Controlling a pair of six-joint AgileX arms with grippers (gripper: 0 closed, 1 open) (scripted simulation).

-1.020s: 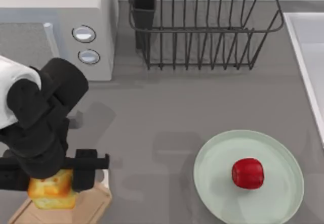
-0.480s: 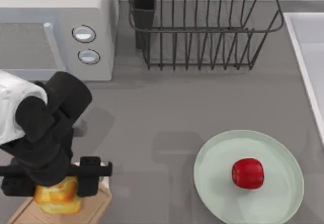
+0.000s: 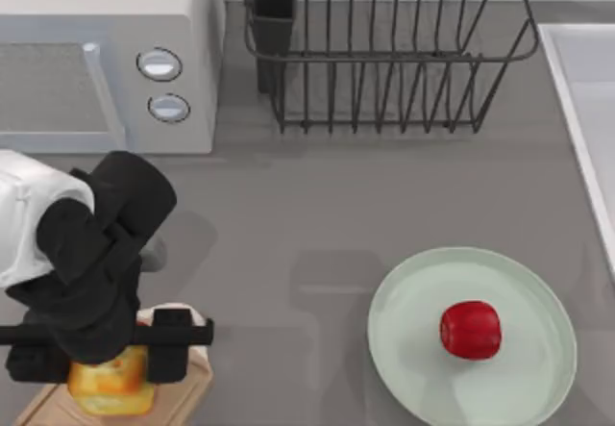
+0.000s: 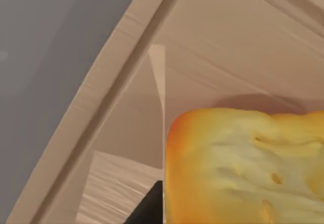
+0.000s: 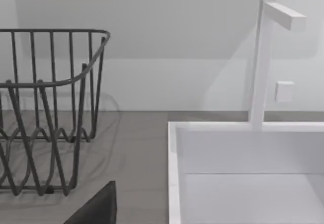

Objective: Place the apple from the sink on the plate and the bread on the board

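My left gripper (image 3: 108, 352) is shut on the bread (image 3: 110, 389), a golden-yellow chunk, at the table's front left. The bread (image 4: 243, 168) sits low over the tan wooden board (image 3: 188, 386); the left wrist view shows the grooved board (image 4: 116, 92) close beneath it. I cannot tell whether they touch. The red apple (image 3: 470, 330) lies on the mint-green plate (image 3: 413, 349) at the front right, with no gripper near it. The white sink (image 3: 577, 109) runs along the right edge. A dark piece of my right gripper (image 5: 96, 209) faces the sink (image 5: 174, 173).
A white microwave (image 3: 106, 51) stands at the back left. A dark wire dish rack (image 3: 384, 51) fills the back middle and also appears in the right wrist view (image 5: 45, 107). A white faucet (image 5: 260, 62) rises behind the sink.
My left gripper has carried the bread a little toward the table's front edge and slightly right, staying over the board. The apple and plate have not moved.
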